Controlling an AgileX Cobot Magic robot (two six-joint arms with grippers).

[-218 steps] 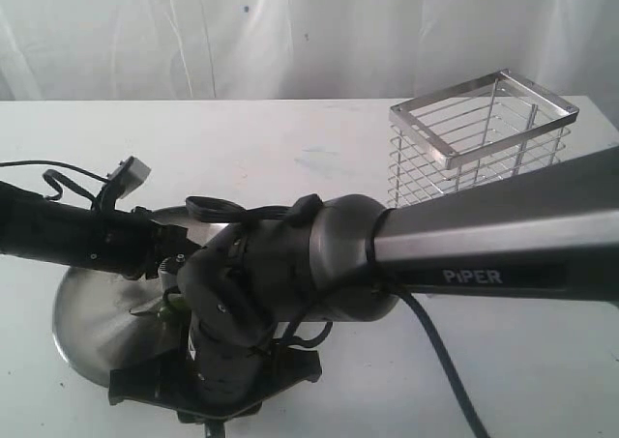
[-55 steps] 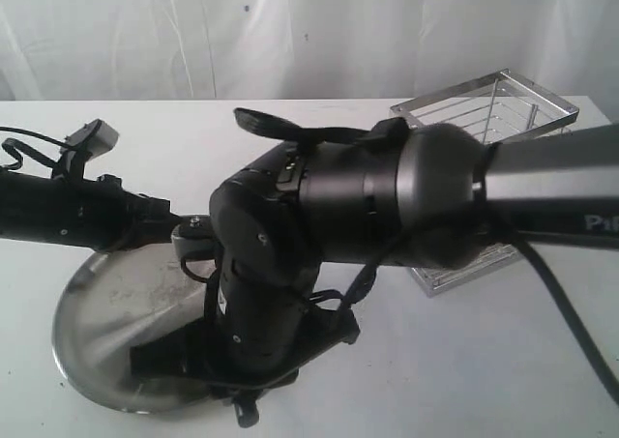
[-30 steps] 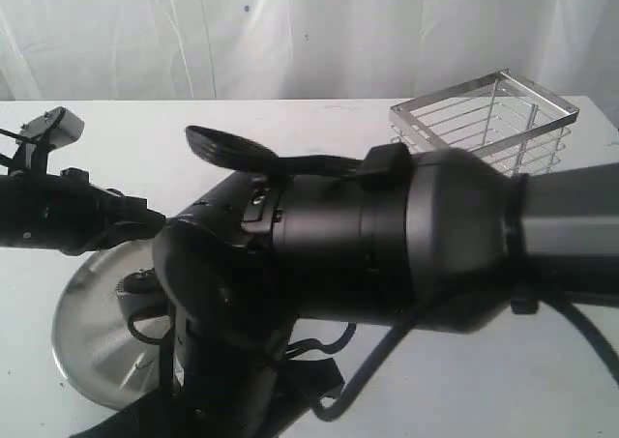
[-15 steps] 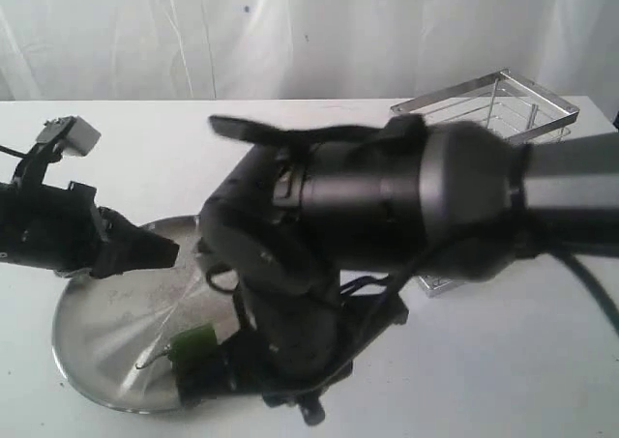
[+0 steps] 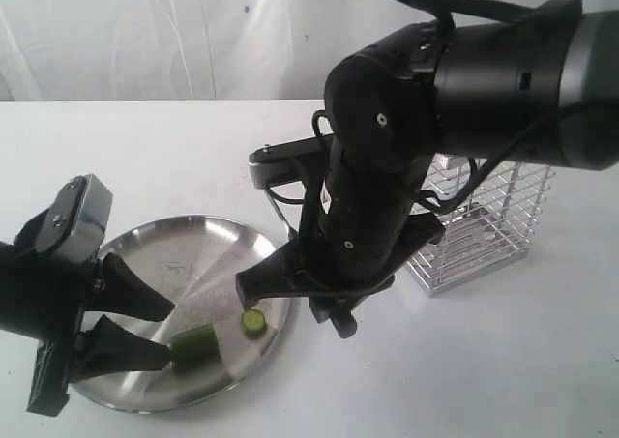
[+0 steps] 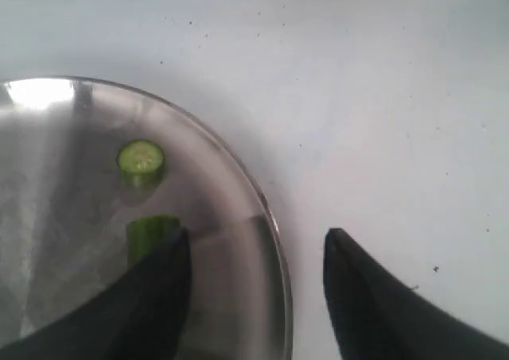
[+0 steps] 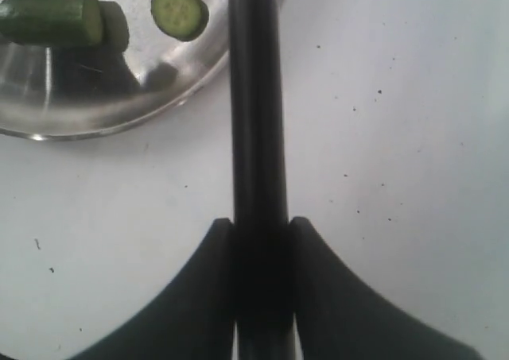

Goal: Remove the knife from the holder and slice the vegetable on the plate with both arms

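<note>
Over the plate (image 5: 164,254), the left gripper (image 5: 166,334) gapes empty; the right gripper (image 7: 260,231) clamps the knife (image 7: 256,98).

On the right wrist camera the knife (image 7: 258,98) leaves the top edge before its far end shows, its near end is buried in the clamped right gripper (image 7: 261,226), and the plate (image 7: 79,98) and cucumber (image 7: 48,17) are both cropped at the frame's edge. From the outside camera the right arm (image 5: 455,80) blocks the upper part of the wire basket (image 5: 484,235) and runs off the right edge, and the knife cannot be picked out against the arm's black casing. On the left wrist camera one finger (image 6: 151,296) of the left gripper (image 6: 258,233) covers the cucumber's near end, and the plate runs off the left and bottom edges.
</note>
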